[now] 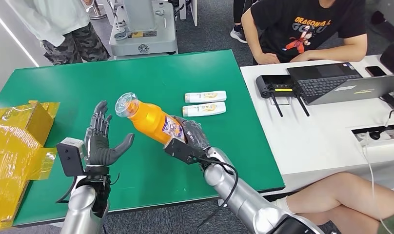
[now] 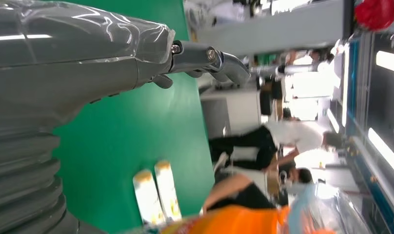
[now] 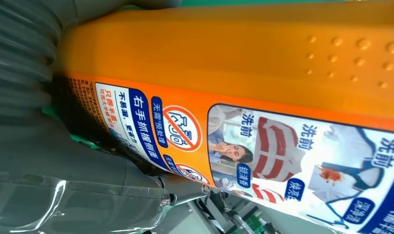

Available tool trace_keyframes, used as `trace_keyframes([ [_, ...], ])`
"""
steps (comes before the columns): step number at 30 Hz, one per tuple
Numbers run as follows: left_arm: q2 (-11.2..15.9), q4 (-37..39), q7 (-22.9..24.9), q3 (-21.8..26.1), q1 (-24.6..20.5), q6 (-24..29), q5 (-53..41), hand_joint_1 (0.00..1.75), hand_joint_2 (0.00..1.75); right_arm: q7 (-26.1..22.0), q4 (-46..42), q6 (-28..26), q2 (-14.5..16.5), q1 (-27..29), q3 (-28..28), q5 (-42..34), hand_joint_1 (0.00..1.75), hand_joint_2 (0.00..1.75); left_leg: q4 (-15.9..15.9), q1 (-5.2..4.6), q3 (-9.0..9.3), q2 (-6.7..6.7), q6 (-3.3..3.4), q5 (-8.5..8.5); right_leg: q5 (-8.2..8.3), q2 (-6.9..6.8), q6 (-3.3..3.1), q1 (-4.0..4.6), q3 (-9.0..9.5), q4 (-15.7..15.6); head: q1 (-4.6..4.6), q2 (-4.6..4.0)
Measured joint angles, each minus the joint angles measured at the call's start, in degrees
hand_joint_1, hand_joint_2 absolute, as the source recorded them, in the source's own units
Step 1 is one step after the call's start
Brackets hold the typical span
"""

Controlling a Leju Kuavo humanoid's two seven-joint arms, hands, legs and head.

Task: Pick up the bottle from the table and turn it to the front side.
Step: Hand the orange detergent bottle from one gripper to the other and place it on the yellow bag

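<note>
Orange bottle [image 1: 151, 120] is held at its base by the right hand [image 1: 192, 136] — cap slanted toward the open, empty left hand [image 1: 103, 141].

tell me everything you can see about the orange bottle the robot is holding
The orange plastic bottle has a clear cap and a printed label with blue patches, Chinese text and laundry pictures; raised dots mark its side. It is off the green table, tilted nearly flat, cap toward the open left hand. The right hand grips its lower end.

Bare green table [image 1: 195, 73] around two tubes [image 1: 205, 103]; yellow wrapping [image 1: 17, 141] left.
</note>
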Motion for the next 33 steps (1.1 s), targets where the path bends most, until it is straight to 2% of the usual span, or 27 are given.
trace_keyframes([
  [6,-0.1,3.15,2.09,-2.99,-2.96,-2.6,2.73,0.0,1.75,0.37,0.42,0.05,0.5,-1.39,0.03,1.68,1.75,1.75,0.0,0.0,0.0,0.01,0.0,0.01,0.0,0.01,0.0,0.0,0.0,0.01,-0.01,0.0],
  [16,-1.6,9.45,3.61,-6.59,-6.48,-2.64,4.33,0.0,1.75,1.54,1.42,-0.09,2.56,-4.37,0.21,4.34,1.75,1.75,0.0,0.0,-0.03,0.01,-0.01,0.01,0.01,0.01,0.0,0.0,-0.02,0.01,0.0,0.0],
  [24,-2.62,12.12,3.96,-7.5,-8.01,-2.19,4.19,0.0,1.75,2.96,2.48,-0.55,3.41,-4.91,0.38,4.8,1.75,1.75,0.01,0.0,-0.04,-0.01,-0.01,0.01,0.01,-0.01,0.01,0.0,-0.02,0.01,0.0,0.0],
  [33,-2.59,12.7,3.97,-7.47,-8.84,-1.73,4.29,0.0,1.75,3.82,4.66,-1.08,3.41,-4.9,0.26,5.63,1.75,1.75,0.01,0.0,-0.04,-0.01,-0.02,0.02,0.01,0.0,0.01,0.0,-0.03,0.01,-0.01,0.0],
])
